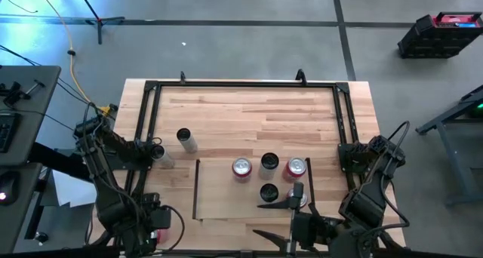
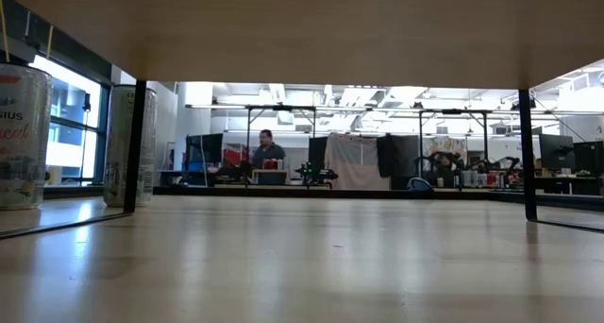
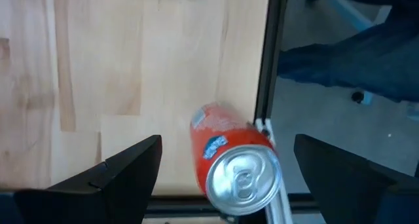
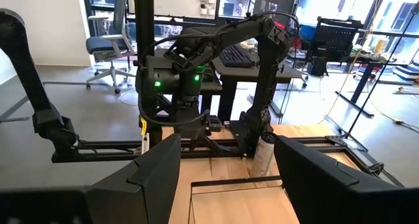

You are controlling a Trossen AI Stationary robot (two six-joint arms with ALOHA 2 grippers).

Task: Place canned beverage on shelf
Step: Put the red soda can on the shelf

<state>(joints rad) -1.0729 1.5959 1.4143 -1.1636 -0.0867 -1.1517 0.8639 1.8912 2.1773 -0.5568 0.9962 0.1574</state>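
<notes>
Orange can [image 3: 232, 165] (label unreadable) between wide left jaws, right jaws part open.

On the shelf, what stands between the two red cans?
A dark-topped can, between the red can on the left arm's side and the other red can; the high view shows it.
</notes>
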